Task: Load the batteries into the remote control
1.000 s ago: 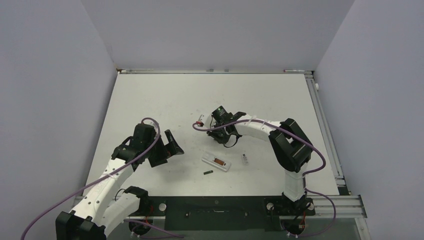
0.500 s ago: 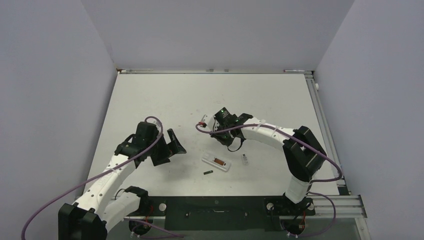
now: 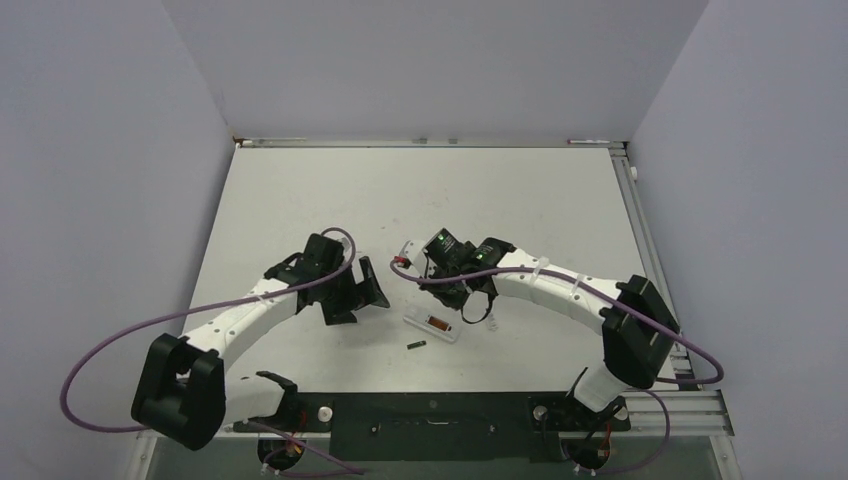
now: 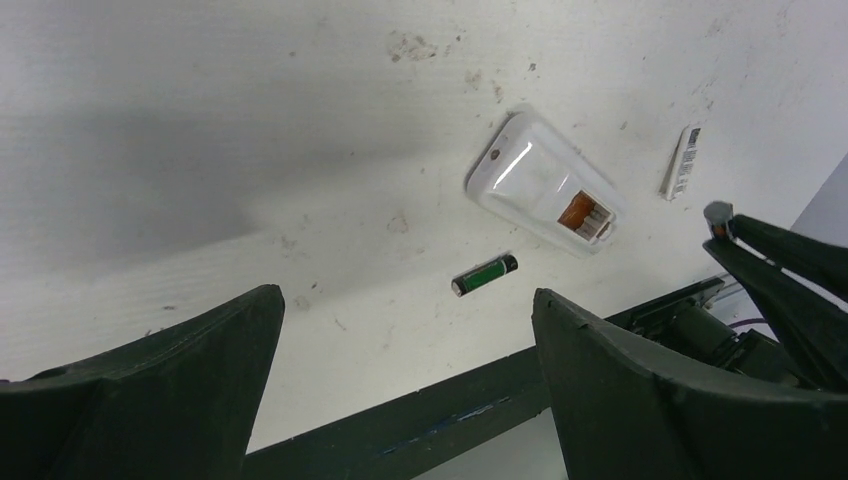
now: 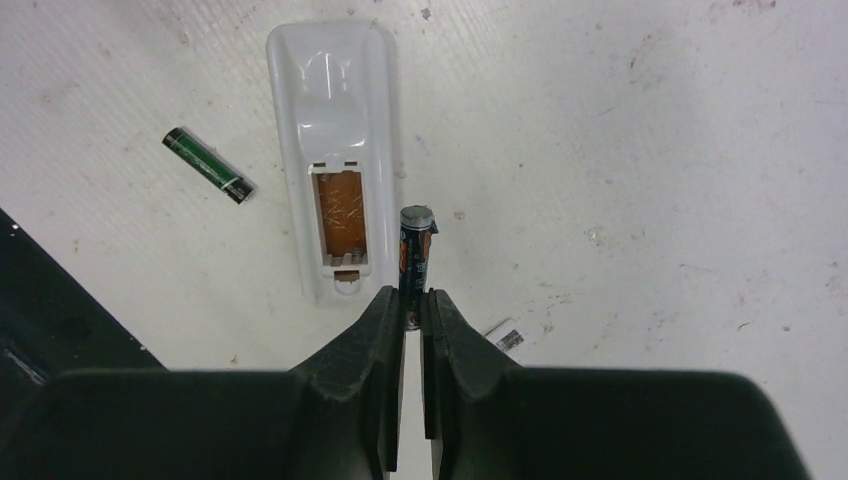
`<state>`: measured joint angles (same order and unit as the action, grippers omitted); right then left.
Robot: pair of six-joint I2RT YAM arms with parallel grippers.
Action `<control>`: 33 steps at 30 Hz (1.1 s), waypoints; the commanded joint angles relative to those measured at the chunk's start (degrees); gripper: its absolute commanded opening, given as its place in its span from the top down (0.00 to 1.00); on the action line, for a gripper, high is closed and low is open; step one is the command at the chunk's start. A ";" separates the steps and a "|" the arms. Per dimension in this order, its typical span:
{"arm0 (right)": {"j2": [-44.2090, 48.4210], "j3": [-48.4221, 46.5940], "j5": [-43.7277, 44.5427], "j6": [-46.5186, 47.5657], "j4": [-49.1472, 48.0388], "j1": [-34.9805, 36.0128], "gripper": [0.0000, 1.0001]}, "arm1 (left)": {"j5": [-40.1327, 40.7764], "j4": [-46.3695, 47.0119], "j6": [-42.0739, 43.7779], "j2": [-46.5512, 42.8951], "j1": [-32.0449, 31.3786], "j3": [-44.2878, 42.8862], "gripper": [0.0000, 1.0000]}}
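Battery (image 5: pixel 414 262) pinched between right jaws (remote (image 5: pixel 335 100) near).

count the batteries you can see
2. The held battery is pinched in the right claw, near the remote. The loose battery lies on the table on the remote's other side. Its slot looks empty, so none seem hidden.

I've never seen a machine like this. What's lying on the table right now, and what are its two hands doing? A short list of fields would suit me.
remote control: flat on the table, open battery slot facing up, slot empty
right hand: shut on the held battery, just beside the slot
loose battery: lying on the table near the remote control, untouched
left hand: open, holding nothing, above the table
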<state>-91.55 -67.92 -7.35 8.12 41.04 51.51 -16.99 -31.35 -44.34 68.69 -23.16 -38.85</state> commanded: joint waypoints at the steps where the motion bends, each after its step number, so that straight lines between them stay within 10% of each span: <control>1: 4.95 1.29 1.43 -5.37 2.34 1.17 0.92 | 2.23 6.65 0.06 5.59 -3.44 -5.80 0.09; 33: 11.76 7.87 1.24 -14.09 0.89 7.02 0.91 | -3.94 15.93 2.84 34.59 -11.35 -20.49 0.72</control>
<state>-82.35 -60.01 -7.03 -4.84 43.40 57.98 -18.83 -17.19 -42.74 102.91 -33.61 -59.13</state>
